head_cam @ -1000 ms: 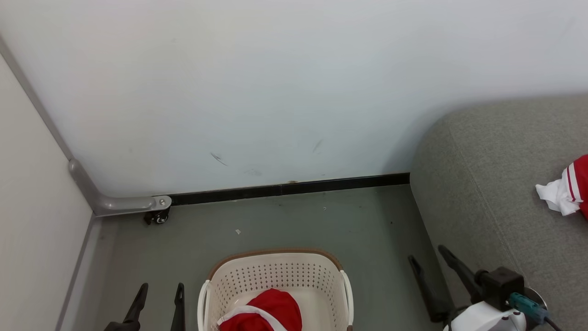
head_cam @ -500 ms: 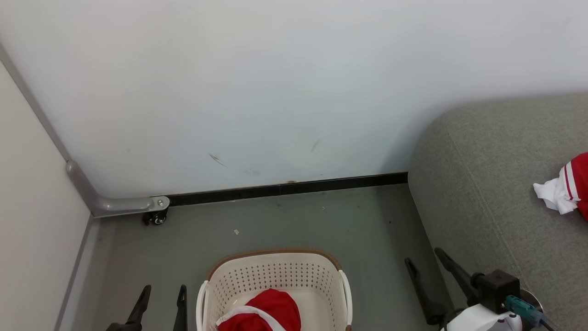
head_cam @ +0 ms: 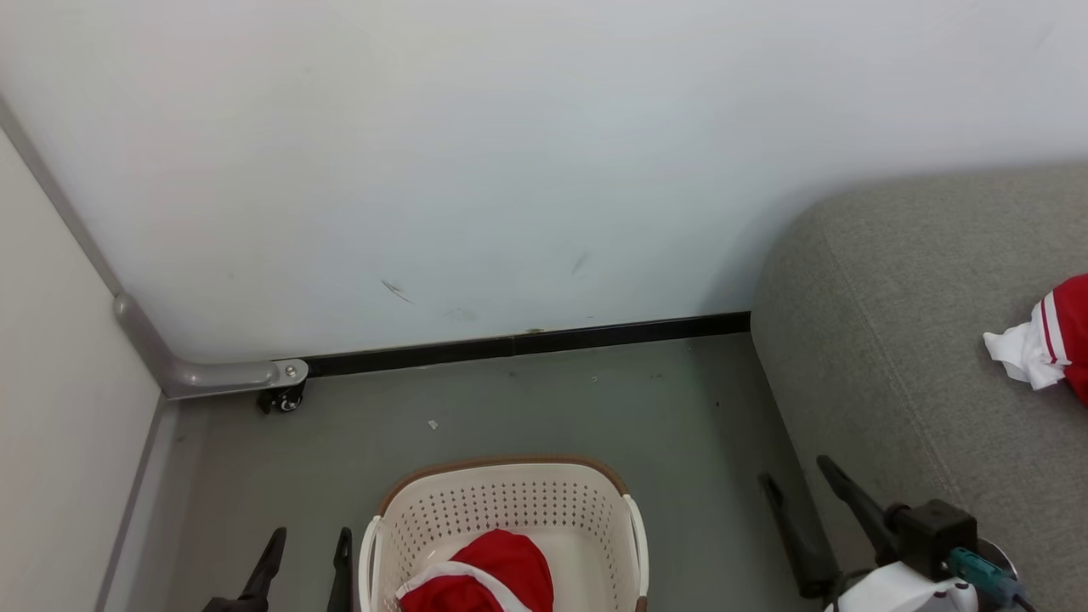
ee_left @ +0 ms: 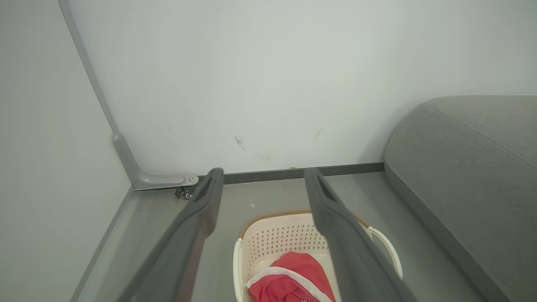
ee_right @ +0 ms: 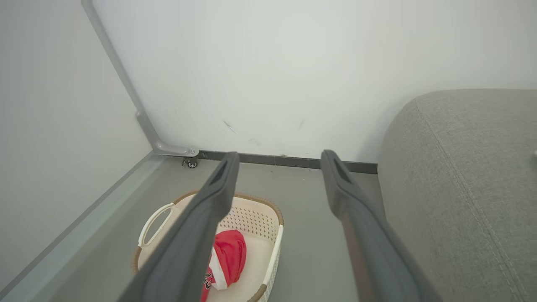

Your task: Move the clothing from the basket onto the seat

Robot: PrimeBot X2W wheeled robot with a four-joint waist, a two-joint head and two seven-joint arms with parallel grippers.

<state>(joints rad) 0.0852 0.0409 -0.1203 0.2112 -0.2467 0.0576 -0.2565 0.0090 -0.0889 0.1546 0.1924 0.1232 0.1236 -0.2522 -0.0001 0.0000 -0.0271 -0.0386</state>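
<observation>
My left gripper [head_cam: 311, 537] stands with its two fingers spread wide and nothing between them. It sits at the lower left of the head view, just beside the left handle of the basket [head_cam: 501, 464]. My right gripper [head_cam: 794, 470] is also spread wide and empty. It is placed between the basket and the seat [head_cam: 918, 340], close to the seat's near side.

The basket rests on the grey floor [head_cam: 595, 399], near the wall [head_cam: 510, 170] but apart from it. Its brown rim is uppermost and its perforated far side faces me. Inside it lies a red garment [head_cam: 497, 565], bunched up, with a white band running across it. In the right wrist view, black-and-white lettering shows at the garment's lower edge. In the left wrist view the garment lies beyond my left fingers [ee_left: 199, 218], seen between them and apart from them.

A second garment [head_cam: 1044, 340], red with white stripes and a crumpled white part, lies on top of the seat at the right edge of the head view, where the frame cuts it off. The seat stands against the wall, to the right of the basket and apart from it.

Also noted: a black skirting strip [head_cam: 552, 340] runs along the foot of the wall, and a grey bracket [head_cam: 212, 374] with a small caster [head_cam: 285, 399] stands in the left corner
</observation>
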